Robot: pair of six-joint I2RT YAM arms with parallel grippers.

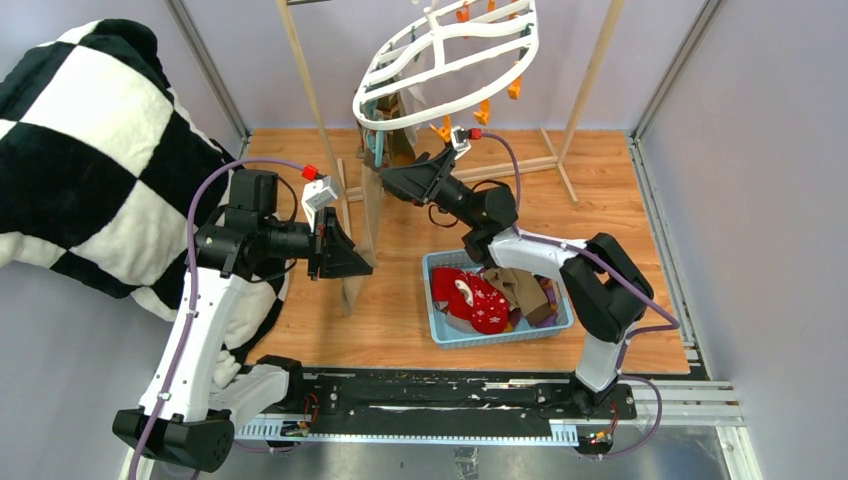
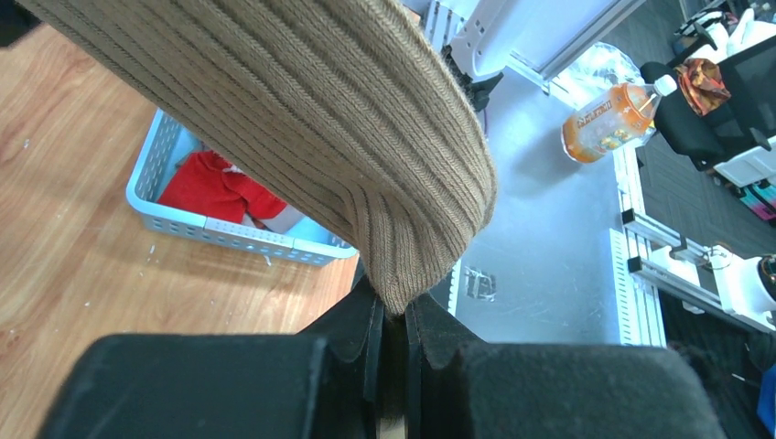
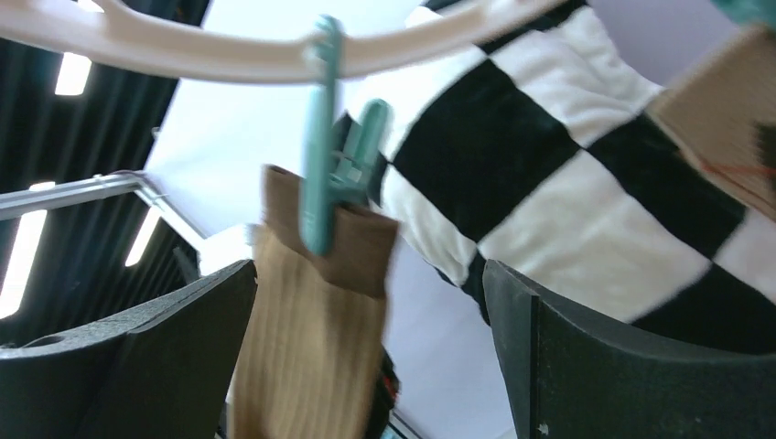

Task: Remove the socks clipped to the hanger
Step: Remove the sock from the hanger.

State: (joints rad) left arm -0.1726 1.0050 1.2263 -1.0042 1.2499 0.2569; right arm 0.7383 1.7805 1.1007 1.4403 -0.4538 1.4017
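Note:
The white oval hanger point(image 1: 450, 60) hangs tilted at the top centre, with orange clips on its rim. A tan ribbed sock point(image 1: 372, 215) hangs from a teal clip point(image 1: 378, 148) on its near left rim. My left gripper point(image 1: 352, 258) is shut on the sock's lower end; the left wrist view shows the sock's tip point(image 2: 403, 274) pinched between the jaws. My right gripper point(image 1: 392, 182) is open just under the clip. In the right wrist view the teal clip point(image 3: 325, 155) holds the sock's cuff point(image 3: 311, 311) between my spread fingers point(image 3: 137, 366), under the hanger rim point(image 3: 229, 59).
A blue basket point(image 1: 440, 335) on the wooden floor holds red socks point(image 1: 470, 300) and a brown one point(image 1: 520, 290). The checked blanket point(image 1: 90, 150) hangs at the left. The wooden rack's legs point(image 1: 310, 90) stand behind the hanger. An orange bottle point(image 2: 608, 119) lies beyond the table.

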